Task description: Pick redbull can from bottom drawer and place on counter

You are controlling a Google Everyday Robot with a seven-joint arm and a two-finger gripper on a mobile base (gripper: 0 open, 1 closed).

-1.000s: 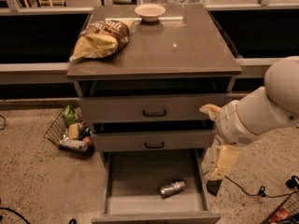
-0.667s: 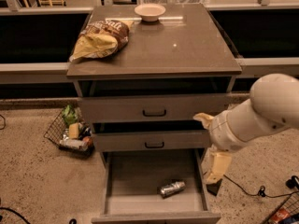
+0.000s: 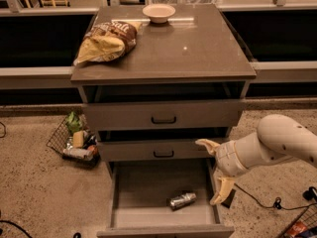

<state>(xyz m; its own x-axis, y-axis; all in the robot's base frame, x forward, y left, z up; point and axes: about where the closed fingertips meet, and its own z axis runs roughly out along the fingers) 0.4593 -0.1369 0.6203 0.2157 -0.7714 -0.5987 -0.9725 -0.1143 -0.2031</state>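
Observation:
The redbull can [image 3: 183, 200] lies on its side in the open bottom drawer [image 3: 133, 182], toward its front right. My gripper [image 3: 212, 170] hangs at the drawer's right edge, above and to the right of the can, not touching it. Its two cream fingers [image 3: 221, 191] are spread wide apart with nothing between them. The counter [image 3: 193, 51] is the grey-brown top of the cabinet above.
A chip bag [image 3: 105, 41] lies on the counter's left side and a small bowl [image 3: 159, 12] at its back edge. The two upper drawers [image 3: 163, 117] are slightly pulled out. A wire basket of items [image 3: 74, 140] sits on the floor to the left. A cable [image 3: 262, 202] runs on the floor to the right.
My arm has dropped lower and the gripper has come closer to the bottom drawer's right edge. The can has not moved.

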